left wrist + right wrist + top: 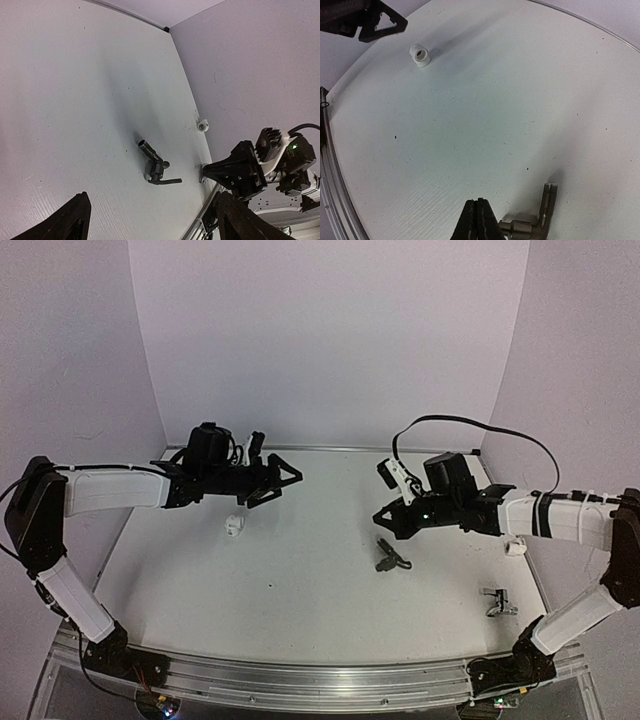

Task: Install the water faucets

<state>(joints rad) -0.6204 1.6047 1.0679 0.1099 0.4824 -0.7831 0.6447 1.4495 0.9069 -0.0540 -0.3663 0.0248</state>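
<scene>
1. Hovering over the table (300, 600), the right gripper (477, 215) is closed, empty; the dark tap (542, 215) lies just beside its tips.
2. Left gripper (276, 486) gapes wide, empty; silver tap (497, 602) lies well apart from it.

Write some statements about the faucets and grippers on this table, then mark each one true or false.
1. The dark faucet lies loose on the table. True.
2. The left gripper holds the dark faucet. False: it is open and empty.
3. The right gripper is shut, with nothing in it. True.
4. The silver faucet lies on the left arm's side. False: it lies on the right arm's side, towards the near edge.
</scene>
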